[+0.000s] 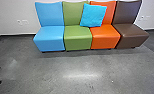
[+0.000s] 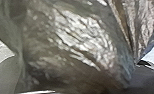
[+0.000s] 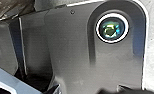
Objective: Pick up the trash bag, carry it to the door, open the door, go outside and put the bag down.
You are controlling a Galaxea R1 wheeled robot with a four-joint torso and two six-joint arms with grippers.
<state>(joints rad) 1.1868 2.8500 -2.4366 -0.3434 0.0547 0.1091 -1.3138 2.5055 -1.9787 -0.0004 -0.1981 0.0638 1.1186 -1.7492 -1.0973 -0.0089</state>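
Shiny, crumpled plastic of the trash bag (image 2: 80, 37) spreads across much of the left wrist view, gathered into folds that narrow toward one side. A brownish corner of the bag (image 3: 13, 8) also appears in the right wrist view, beyond the robot's own dark plate. How either gripper stands against the bag cannot be made out, and whether one holds it is hidden.
Ahead, a row of blue (image 1: 50, 37), green (image 1: 78, 37), orange (image 1: 105, 36) and brown (image 1: 131, 35) seats stands against a white wall (image 1: 15, 12). A bright blue cushion (image 1: 93, 15) leans on the seat backs. Grey floor (image 1: 80, 67) lies in front.
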